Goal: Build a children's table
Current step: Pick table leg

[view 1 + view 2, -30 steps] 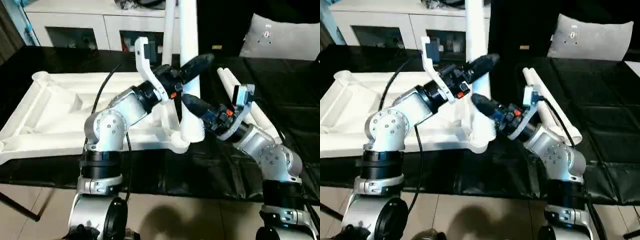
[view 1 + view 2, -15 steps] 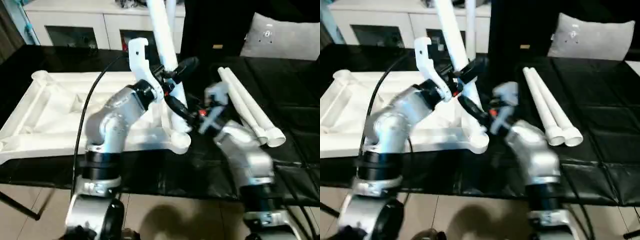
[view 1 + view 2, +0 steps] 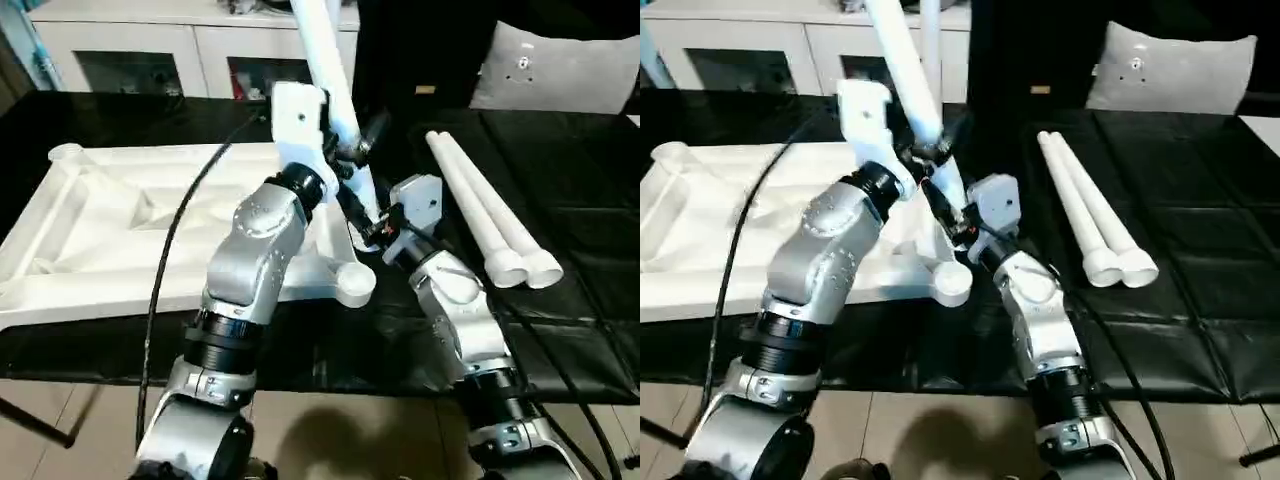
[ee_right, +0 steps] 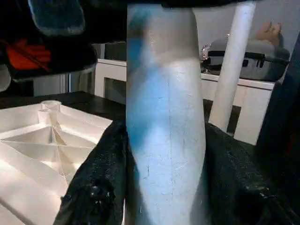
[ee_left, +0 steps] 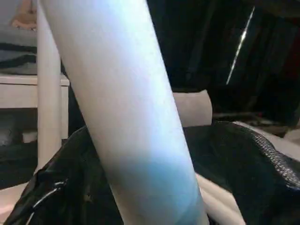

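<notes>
Both grippers, left gripper [image 3: 352,152] and right gripper [image 3: 362,215], clamp the tilted leg [image 3: 330,75]; I'd straighten it over the tabletop [image 3: 120,215] corner socket [image 3: 352,285], then press.

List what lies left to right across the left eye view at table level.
Tabletop → leg held by both grippers → two loose legs lying side by side.

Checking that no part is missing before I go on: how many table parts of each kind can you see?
Tabletop: 1
Legs: 4 (tilted leg, upright leg behind it, two lying legs side by side)
Total: 5
</notes>
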### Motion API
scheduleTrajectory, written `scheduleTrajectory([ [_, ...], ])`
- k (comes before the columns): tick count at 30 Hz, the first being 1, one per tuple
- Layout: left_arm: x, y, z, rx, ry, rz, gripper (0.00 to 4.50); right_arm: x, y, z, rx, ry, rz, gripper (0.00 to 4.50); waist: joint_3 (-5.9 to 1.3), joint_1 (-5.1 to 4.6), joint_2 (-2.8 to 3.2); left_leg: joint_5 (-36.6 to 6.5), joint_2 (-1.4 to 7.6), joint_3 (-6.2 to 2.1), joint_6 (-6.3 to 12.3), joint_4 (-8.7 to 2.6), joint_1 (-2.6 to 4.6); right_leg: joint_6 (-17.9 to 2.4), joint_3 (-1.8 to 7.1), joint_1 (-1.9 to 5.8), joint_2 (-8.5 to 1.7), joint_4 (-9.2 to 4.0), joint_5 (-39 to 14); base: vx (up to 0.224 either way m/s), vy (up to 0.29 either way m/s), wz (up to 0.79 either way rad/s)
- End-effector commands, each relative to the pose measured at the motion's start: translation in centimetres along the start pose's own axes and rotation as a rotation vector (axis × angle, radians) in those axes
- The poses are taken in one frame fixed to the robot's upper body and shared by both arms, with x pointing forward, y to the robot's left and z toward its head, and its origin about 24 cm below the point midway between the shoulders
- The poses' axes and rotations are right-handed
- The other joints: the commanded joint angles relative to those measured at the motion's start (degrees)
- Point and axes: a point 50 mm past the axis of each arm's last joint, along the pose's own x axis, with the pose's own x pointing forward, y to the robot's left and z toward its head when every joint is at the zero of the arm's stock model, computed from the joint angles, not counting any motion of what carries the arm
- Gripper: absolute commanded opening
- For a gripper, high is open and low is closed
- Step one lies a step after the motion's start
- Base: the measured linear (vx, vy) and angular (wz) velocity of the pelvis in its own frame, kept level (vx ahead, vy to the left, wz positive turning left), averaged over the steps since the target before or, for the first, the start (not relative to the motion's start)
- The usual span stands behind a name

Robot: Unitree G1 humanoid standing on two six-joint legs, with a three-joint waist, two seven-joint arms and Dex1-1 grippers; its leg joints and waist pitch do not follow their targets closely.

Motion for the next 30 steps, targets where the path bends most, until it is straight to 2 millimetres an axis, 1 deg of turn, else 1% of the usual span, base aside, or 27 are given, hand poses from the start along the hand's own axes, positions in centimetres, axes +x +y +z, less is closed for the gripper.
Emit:
scheduleTrajectory([
  [1, 0.0, -0.2, -0.2, 0.045, 0.001, -0.016, 3.47, 0.3, 0.2, 0.5, -0.016, -0.025, 0.01, 1.86, -4.38, -0.18, -0.31, -9.24, 3.03, -1.51, 3.12, -3.7, 1.82, -11.37, 2.34, 2.72, -3.14, -3.62, -2.28, 0.0, 0.0, 0.0],
  [6, -0.1, 0.1, -0.6, 0.129, 0.011, -0.012, 3.47, 0.3, 0.2, 0.3, -0.021, -0.03, 0.014, 1.86, -4.4, -0.15, -0.23, -9.01, 3.07, -1.53, 3.44, -3.68, 1.88, -11.96, 2.3, 2.66, -3.1, -3.48, -1.65, 0.0, 0.0, 0.0],
  [10, -0.2, 0.6, -1.0, 0.223, 0.035, 0.005, 3.47, 0.4, 0.4, 0.2, -0.03, -0.033, 0.024, 1.86, -4.38, -0.17, -0.17, -9.87, 3.14, -1.55, 3.05, -3.73, 1.94, -11.94, 2.32, 2.61, -3.14, -3.51, -2.57, 0.0, 0.0, 0.0],
  [13, -0.3, 1.0, -1.2, 0.288, 0.05, 0.016, 3.47, 0.4, 0.4, 0.2, -0.032, -0.035, 0.024, 1.86, -4.47, -0.13, -0.12, -9.59, 3.17, -1.57, 2.97, -3.69, 1.99, -11.97, 2.34, 2.6, -3.15, -3.37, -2.0, 0.0, 0.0, 0.0],
  [15, -0.3, 1.2, -1.3, 0.305, 0.056, 0.02, 3.47, 0.4, 0.4, 0.2, -0.032, -0.035, 0.024, 1.86, -4.47, -0.14, -0.15, -9.39, 3.13, -1.54, 3.07, -3.67, 1.95, -12.23, 2.34, 2.58, -3.13, -3.35, -1.46, 0.0, 0.0, 0.0],
  [16, -0.3, 1.3, -1.4, 0.344, 0.067, 0.022, 3.47, 0.4, 0.4, 0.2, -0.032, -0.035, 0.023, 1.86, -4.46, -0.09, -0.25, -9.26, 3.11, -1.54, 3.2, -3.64, 1.89, -12.32, 2.34, 2.63, -3.17, -3.3, -1.41, 0.0, 0.0, 0.0],
  [19, -0.4, 1.4, -1.5, 0.393, 0.078, 0.025, 3.47, 0.4, 0.3, 0.1, -0.033, -0.036, 0.023, 1.86, -4.48, -0.08, -0.1, -9.76, 3.14, -1.59, 3.0, -3.68, 1.92, -12.22, 2.34, 2.58, -3.2, -3.36, -2.18, 0.0, 0.0, 0.0],
  [20, -0.4, 1.5, -1.6, 0.423, 0.082, 0.022, 3.47, 0.4, 0.3, 0.1, -0.034, -0.036, 0.023, 1.86, -4.46, -0.11, -0.14, -9.82, 3.15, -1.57, 2.96, -3.71, 1.9, -12.27, 2.34, 2.58, -3.17, -3.36, -2.17, 0.0, 0.0, 0.0],
  [22, -0.4, 1.7, -1.7, 0.481, 0.094, 0.02, 3.33, 0.5, 0.3, 0.1, -0.035, -0.037, 0.022, 1.86, -4.48, -0.16, -0.02, -9.98, 3.15, -1.6, 2.89, -3.71, 1.93, -12.16, 2.32, 2.55, -3.16, -3.37, -2.19, 0.0, 0.0, 0.0],
  [24, -0.5, 1.9, -1.8, 0.539, 0.106, 0.014, 3.19, 0.5, 0.3, 0.1, -0.037, -0.036, 0.02, 1.86, -4.48, -0.16, -0.05, -10.07, 3.19, -1.62, 2.77, -3.73, 1.95, -12.01, 2.35, 2.54, -3.17, -3.35, -2.17, 0.0, 0.0, 0.0],
  [26, -0.5, 1.9, -1.9, 0.505, 0.107, 0.005, 3.17, 0.4, 0.2, 0.1, -0.036, -0.036, 0.019, 1.86, -4.55, -0.07, -0.06, -9.64, 3.13, -1.54, 2.78, -3.64, 1.98, -12.35, 2.37, 2.55, -3.22, -3.26, -1.36, 0.0, 0.0, 0.0],
  [27, -0.5, 1.9, -2.0, 0.45, 0.105, 0.002, 3.06, 0.4, 0.2, 0.1, -0.037, -0.036, 0.019, 1.86, -4.57, -0.12, -0.08, -9.45, 3.12, -1.55, 2.79, -3.63, 1.91, -12.49, 2.36, 2.59, -3.2, -3.18, -0.97, 0.0, 0.0, 0.0],
  [28, -0.5, 1.8, -2.0, 0.396, 0.101, -0.009, 3.06, 0.4, 0.2, 0.1, -0.036, -0.035, 0.02, 1.86, -4.53, -0.09, -0.14, -9.22, 3.04, -1.48, 2.82, -3.57, 1.9, -12.85, 2.34, 2.59, -3.2, -3.15, -0.67, 0.0, 0.0, 0.0],
  [29, -0.5, 1.4, -2.1, 0.297, 0.086, -0.071, 2.95, 0.4, 0.2, 0.1, -0.033, -0.033, 0.028, 1.86, -4.46, 0.0, -0.15, -9.49, 2.94, -1.4, 2.8, -3.6, 1.93, -13.26, 2.33, 2.52, -3.28, -3.25, -1.41, 0.0, 0.0, 0.0],
  [30, -0.6, 1.3, -2.1, 0.28, 0.084, -0.083, 2.91, 0.4, 0.2, 0.0, -0.033, -0.032, 0.031, 1.86, -4.52, -0.03, -0.14, -9.72, 3.0, -1.43, 2.73, -3.6, 1.96, -13.37, 2.35, 2.5, -3.17, -3.21, -1.5, 0.0, 0.0, 0.0],
])
